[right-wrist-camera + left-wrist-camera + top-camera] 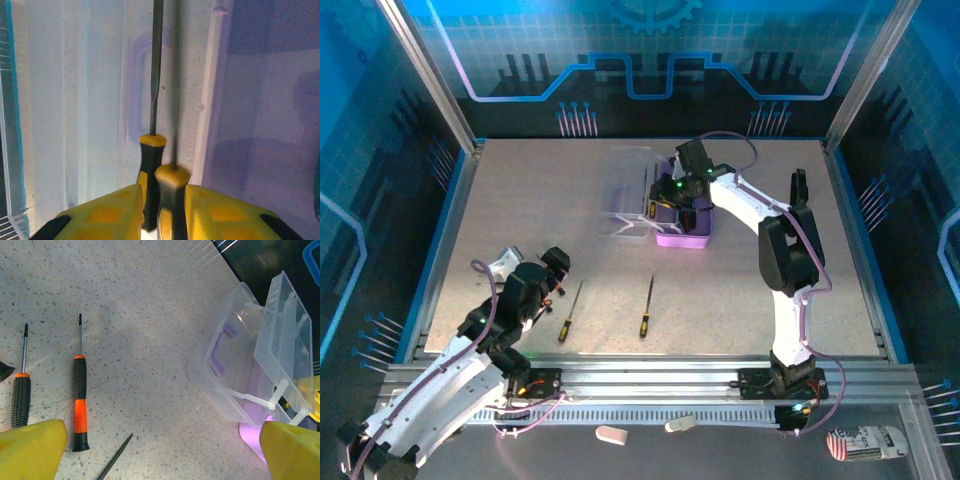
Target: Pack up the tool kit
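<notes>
The tool kit's purple base (682, 238) sits at the table's middle back, its clear lid (625, 195) swung open to the left. My right gripper (682, 215) hangs over the case. In the right wrist view its jaws (164, 210) stand slightly open around a blurred black-yellow screwdriver (172, 200), with a gap on the left side. Another screwdriver (150, 160) lies in the case behind it. Two screwdrivers (570, 313) (646, 308) lie on the table near the front. My left gripper (530, 262) is wide open above the table, holding nothing. Its view shows an orange-handled screwdriver (80, 405) and the case (282, 345).
A second slim screwdriver (21, 400) and a thin dark tip (115, 457) lie near my left gripper (162, 450). Blue walls and metal posts ring the table. Small items lie on the front rail (610, 435), outside the work surface.
</notes>
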{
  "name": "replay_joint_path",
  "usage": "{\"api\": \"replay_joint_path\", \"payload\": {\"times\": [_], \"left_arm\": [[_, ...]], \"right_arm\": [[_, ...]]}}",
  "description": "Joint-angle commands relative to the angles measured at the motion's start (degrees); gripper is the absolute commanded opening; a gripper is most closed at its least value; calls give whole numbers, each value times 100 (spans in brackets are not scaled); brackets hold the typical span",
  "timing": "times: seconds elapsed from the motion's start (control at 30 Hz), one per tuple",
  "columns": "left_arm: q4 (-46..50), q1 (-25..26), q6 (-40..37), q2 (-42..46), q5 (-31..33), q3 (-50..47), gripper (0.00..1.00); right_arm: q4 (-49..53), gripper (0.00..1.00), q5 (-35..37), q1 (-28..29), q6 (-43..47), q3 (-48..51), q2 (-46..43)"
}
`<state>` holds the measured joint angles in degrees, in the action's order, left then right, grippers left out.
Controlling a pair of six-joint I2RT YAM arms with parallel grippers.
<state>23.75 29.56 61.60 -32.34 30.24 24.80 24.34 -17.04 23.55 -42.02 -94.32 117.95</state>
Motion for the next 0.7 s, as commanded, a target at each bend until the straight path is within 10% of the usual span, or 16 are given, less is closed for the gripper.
{"api": "replay_joint_path", "payload": {"times": [0.0, 0.4, 0.67], "left_arm": [[-11, -49, 33, -7, 82, 21, 99], [-487, -44, -222, -426, -340, 141, 99], [-1420, -40, -773, -1317, -1035, 96, 99]], "right_arm": [[-56, 31, -135, -61, -6, -92, -51], [-141, 33, 215, -39, 245, 613, -1396], [27, 36, 2639, 1111, 686, 2461, -3011]]}}
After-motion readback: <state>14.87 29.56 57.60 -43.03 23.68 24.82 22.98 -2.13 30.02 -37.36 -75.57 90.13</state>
